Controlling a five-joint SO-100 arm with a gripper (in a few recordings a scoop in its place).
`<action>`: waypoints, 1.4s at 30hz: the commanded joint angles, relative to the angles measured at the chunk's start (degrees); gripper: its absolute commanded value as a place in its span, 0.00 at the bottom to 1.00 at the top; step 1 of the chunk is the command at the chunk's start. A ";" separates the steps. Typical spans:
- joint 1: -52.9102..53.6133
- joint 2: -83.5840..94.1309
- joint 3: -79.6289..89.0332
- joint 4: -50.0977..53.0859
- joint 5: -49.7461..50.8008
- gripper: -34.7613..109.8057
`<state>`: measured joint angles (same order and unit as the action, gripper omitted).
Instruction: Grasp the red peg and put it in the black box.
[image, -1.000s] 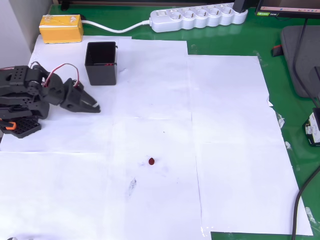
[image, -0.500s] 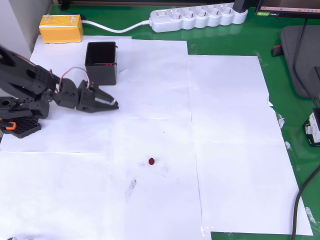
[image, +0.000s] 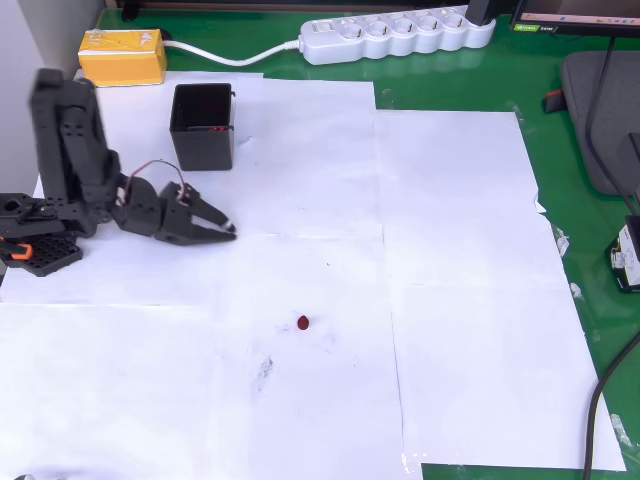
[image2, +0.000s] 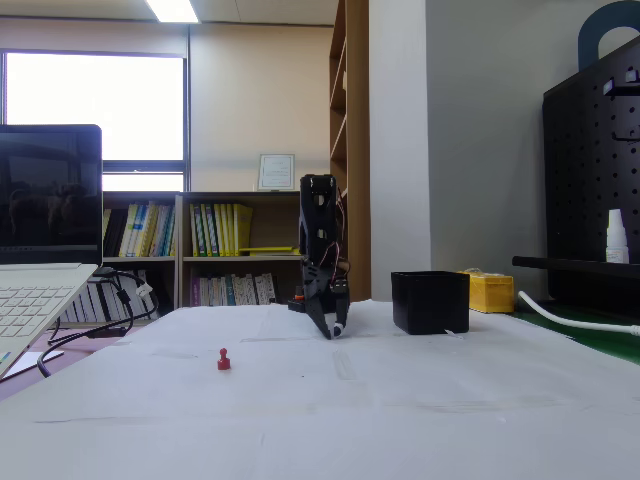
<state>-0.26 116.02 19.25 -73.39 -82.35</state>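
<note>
Landmark = black box (image: 203, 125), sitting on the white paper sheets (image: 450, 250) toward the far-left corner in overhead view; something red visible in the interior.

Red peg (image: 303, 322) lying on the paper well apart from the box, toward the near side and a bit right in overhead; standing alone, nothing touching it. In fixed view the peg (image2: 223, 359) is sitting left of and nearer the camera than the box (image2: 430, 301).

Gripper (image: 222, 228) hanging just off the box's near side, tips angling down toward the paper, holding nothing. Fingers look nearly together, w/ only a slim gap at the tips. In fixed view the gripper (image2: 338, 330) is pointing down just left of the box, w/ the arm folding up tall behind it.

Progress, est.: 0 of 2 steps done. Grasp not begun, gripper well apart from the peg. Remaining: reaching out to the peg, widening the jaws, pinching it, carrying to the box, dropping inside.

Yellow block (image: 123, 56) and white power strip (image: 397, 35) lying beyond the box, not involved.
</note>
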 joint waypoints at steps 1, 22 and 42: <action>0.62 5.01 7.65 -3.60 -0.35 0.24; 3.08 24.52 21.53 -21.53 -1.76 0.24; 6.50 13.01 16.96 -5.89 -2.02 0.24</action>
<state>5.27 131.04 35.60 -78.66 -83.67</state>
